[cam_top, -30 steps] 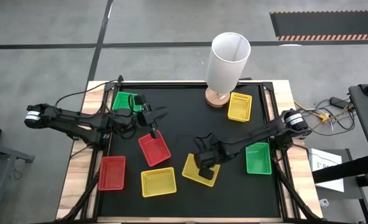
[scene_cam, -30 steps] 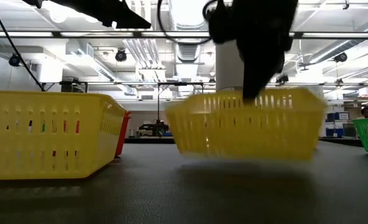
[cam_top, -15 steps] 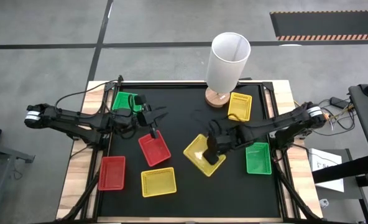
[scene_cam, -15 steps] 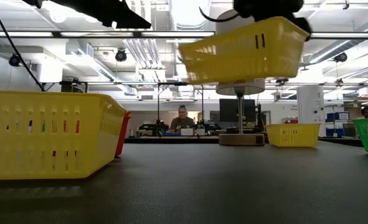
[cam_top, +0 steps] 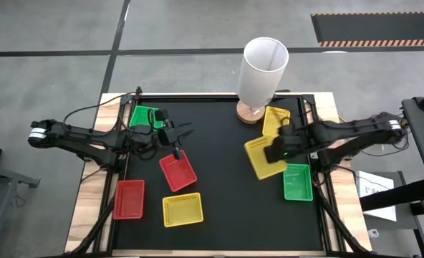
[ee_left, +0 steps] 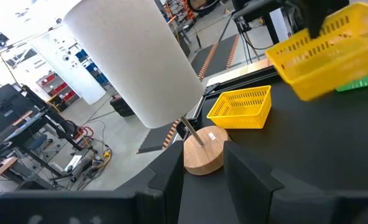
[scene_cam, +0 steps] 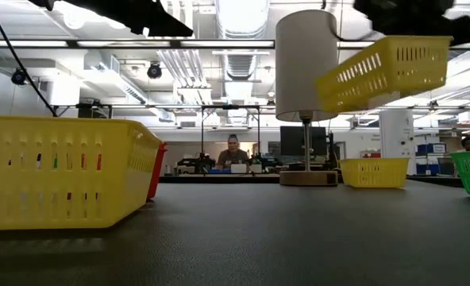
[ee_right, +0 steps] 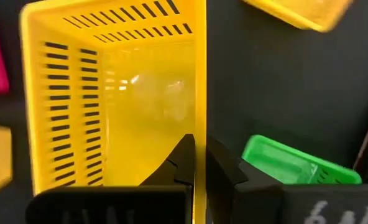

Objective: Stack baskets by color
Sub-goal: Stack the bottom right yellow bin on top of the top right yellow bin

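My right gripper (cam_top: 278, 149) is shut on a yellow basket (cam_top: 263, 158), which it carries above the table's right half, between a second yellow basket (cam_top: 276, 122) and a green basket (cam_top: 298, 182). In the low view the carried yellow basket (scene_cam: 386, 70) hangs tilted, high above the table. My left gripper (cam_top: 182, 137) hovers open over a red basket (cam_top: 177, 171) at the left centre, with nothing between its fingers (ee_left: 171, 180). Another red basket (cam_top: 129, 198), a third yellow basket (cam_top: 182, 209) and a second green basket (cam_top: 144, 116) rest flat on the black table. My right gripper pinches one side wall of the yellow basket (ee_right: 200, 118) at its rim, one finger (ee_right: 183, 158) inside the basket and the other outside. The fingers come from above, slanting down. The basket is lifted clear of the table and hangs tilted.
A tall white cylinder (cam_top: 263, 66) on a round wooden base (cam_top: 248, 112) stands at the far edge, close to the carried basket. The table's black middle (cam_top: 226, 150) is bare. A person sits in the room far behind the table (scene_cam: 233, 151).
My right gripper has risen and gone toward the table's right and far edges, rolling about its own axis. It has carried the yellow basket from the near middle up to beside the yellow basket by the wooden base. The carried basket has turned about and tipped.
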